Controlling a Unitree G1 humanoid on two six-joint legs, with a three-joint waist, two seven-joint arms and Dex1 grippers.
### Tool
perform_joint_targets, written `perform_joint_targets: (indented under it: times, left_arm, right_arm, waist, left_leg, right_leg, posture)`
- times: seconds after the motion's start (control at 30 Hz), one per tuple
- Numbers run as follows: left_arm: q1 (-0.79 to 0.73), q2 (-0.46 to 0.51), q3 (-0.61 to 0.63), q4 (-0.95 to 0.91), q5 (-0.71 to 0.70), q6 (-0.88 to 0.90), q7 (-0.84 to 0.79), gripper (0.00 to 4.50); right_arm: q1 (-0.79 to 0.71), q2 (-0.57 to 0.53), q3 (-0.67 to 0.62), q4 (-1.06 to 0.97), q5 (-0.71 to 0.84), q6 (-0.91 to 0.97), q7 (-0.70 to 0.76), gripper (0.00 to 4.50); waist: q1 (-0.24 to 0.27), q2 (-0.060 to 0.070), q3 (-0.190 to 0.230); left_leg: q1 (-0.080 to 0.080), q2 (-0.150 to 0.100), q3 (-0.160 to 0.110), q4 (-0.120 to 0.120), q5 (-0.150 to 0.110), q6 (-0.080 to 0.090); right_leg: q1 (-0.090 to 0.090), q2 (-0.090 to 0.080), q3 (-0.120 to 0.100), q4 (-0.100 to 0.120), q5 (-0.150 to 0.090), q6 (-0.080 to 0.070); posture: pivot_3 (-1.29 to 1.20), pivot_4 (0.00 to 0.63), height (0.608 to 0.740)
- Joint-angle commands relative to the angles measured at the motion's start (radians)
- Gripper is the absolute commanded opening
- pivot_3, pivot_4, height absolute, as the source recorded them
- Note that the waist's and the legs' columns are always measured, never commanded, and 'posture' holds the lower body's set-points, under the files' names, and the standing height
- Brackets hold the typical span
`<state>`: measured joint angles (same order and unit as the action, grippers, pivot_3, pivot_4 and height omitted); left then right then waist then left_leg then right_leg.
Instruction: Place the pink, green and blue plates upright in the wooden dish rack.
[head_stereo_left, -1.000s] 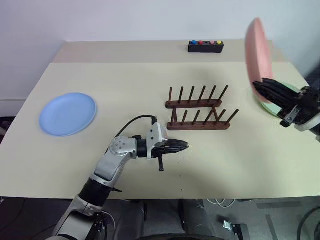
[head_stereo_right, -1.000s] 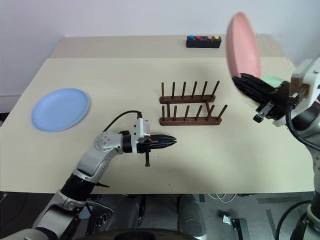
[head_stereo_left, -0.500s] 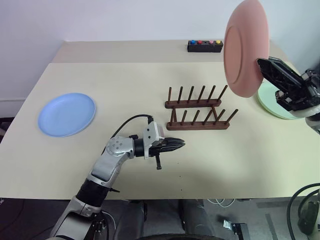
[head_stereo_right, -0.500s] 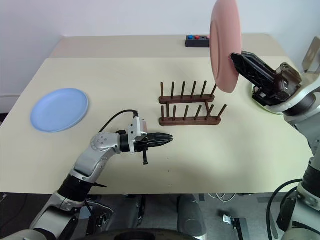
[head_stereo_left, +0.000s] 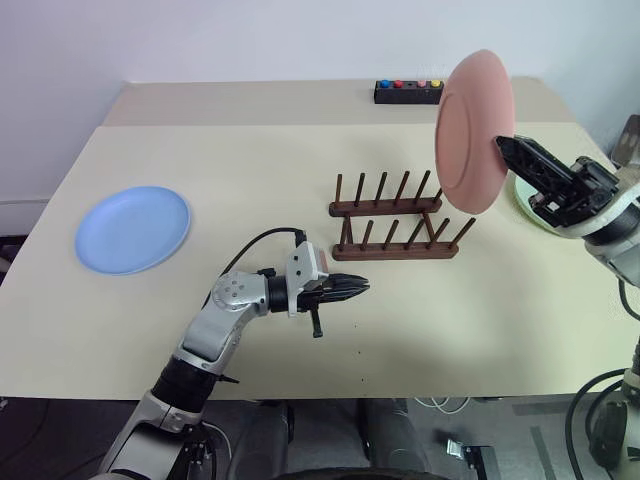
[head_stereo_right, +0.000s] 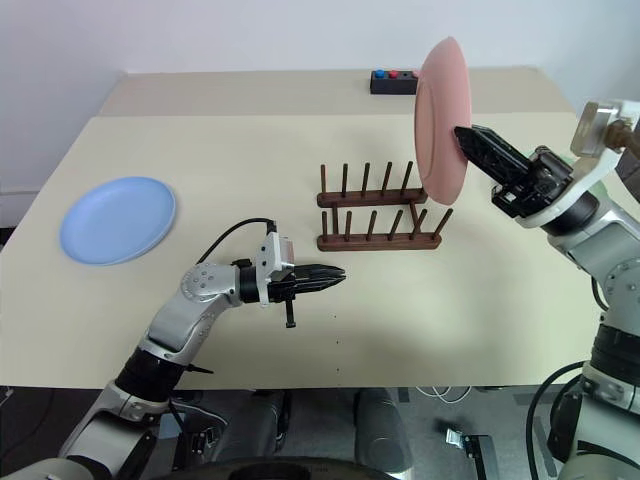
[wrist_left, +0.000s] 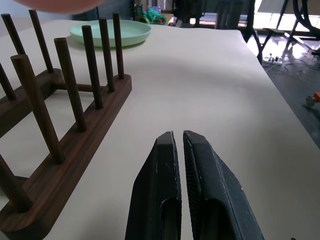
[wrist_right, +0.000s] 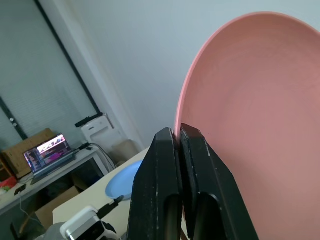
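A: Step in hand?

B: First plate of three, by the look of it. From the left: blue plate (head_stereo_left: 133, 228) flat on the bench (head_stereo_left: 250, 160), well apart from the rack. Left tool (head_stereo_left: 356, 290) low over the bench just before the wooden dish rack (head_stereo_left: 395, 220), fingers closed on nothing. Rack empty, two rails of upright pegs, standing mid-bench. Pink plate (head_stereo_left: 473, 132) held in the air, on edge and near upright, over the rack's right end. Right tool (head_stereo_right: 468, 140) pinched shut on that plate's rim. Green plate (wrist_left: 110, 32) flat on the bench beyond the rack's right end, partly hidden behind the right arm in the head views.

A: Next move?

B: Judged: lower the pink plate edge-first into a gap between pegs, face squared across both rails, then release. Risk of striking peg tops if tilted.

A: Condition of the pink plate?

B: Plain, round, matte salmon, shallow rim, no marking seen. Gripped at one point on the rim only, so likely to swing if moved sharply.

A: Other items?

B: Small black box with coloured buttons (head_stereo_left: 410, 92) at the far edge.
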<state>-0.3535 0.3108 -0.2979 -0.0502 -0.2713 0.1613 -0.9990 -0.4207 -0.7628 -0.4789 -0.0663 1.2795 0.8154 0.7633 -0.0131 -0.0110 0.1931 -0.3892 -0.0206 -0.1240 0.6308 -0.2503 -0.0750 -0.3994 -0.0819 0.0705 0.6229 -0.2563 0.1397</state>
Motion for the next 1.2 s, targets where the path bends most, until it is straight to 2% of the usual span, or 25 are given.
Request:
perform_joint_targets:
  times: [0.03, 0.47, 0.57, 0.77, 1.03, 1.2]
  left_arm:
    - [-0.007, -0.005, 0.011, -0.007, -0.006, -0.026, 0.001, 0.24]
    - [-0.018, 0.000, 0.018, 0.013, -0.003, -0.033, 0.006, 0.24]
    - [-0.021, 0.001, 0.018, 0.021, -0.002, -0.037, 0.006, 0.24]
    - [-0.020, 0.003, 0.017, 0.020, -0.005, -0.035, 0.005, 0.24]
    - [0.013, 0.013, 0.011, -0.018, -0.010, -0.032, 0.004, 0.24]
    - [0.013, 0.012, 0.012, -0.005, -0.008, -0.042, 0.001, 0.24]
  right_arm:
    - [-0.034, -0.003, -0.022, 0.027, 0.004, 0.007, 0.009, 0.03]
    - [-0.034, 0.018, -0.022, 0.090, -0.016, 0.036, 0.010, 0.03]
    - [-0.030, 0.024, -0.026, 0.090, -0.017, 0.039, 0.004, 0.98]
    - [-0.024, 0.033, -0.020, 0.082, -0.106, -0.012, -0.029, 3.94]
    - [-0.015, 0.024, -0.042, 0.067, -0.208, -0.087, -0.041, 3.94]
    - [0.006, -0.010, -0.122, 0.082, -0.256, -0.149, -0.045, 3.94]
  waist:
    - [-0.001, 0.000, 0.000]
    - [-0.001, 0.000, 0.000]
    - [-0.001, 0.000, 0.000]
    - [-0.001, 0.000, 0.000]
    - [-0.001, 0.000, 0.000]
    - [0.001, 0.000, 0.000]
  left_leg:
    - [0.000, 0.000, 0.000, 0.000, 0.000, 0.000]
    - [0.000, 0.000, 0.000, 0.000, 0.000, 0.000]
    - [0.000, 0.000, 0.000, 0.000, 0.000, 0.000]
    - [0.000, 0.000, 0.000, 0.000, 0.000, 0.000]
    - [0.000, 0.000, 0.000, 0.000, 0.000, 0.000]
    - [0.000, 0.000, 0.000, 0.000, 0.000, 0.000]
  right_leg:
    - [0.000, 0.000, 0.000, 0.000, 0.000, 0.000]
    - [0.000, 0.000, 0.000, 0.000, 0.000, 0.000]
    - [0.000, 0.000, 0.000, 0.000, 0.000, 0.000]
    - [-0.001, 0.000, 0.000, 0.001, 0.000, 0.000]
    - [-0.001, 0.000, 0.000, 0.002, 0.000, 0.000]
    - [-0.001, 0.000, 0.000, 0.002, 0.000, 0.001]
  posture:
    - [0.00, 0.150, 0.740]
    - [0.00, 0.150, 0.740]
    - [0.00, 0.150, 0.740]
    - [0.00, 0.150, 0.740]
    - [0.00, 0.150, 0.740]
    - [0.00, 0.150, 0.740]
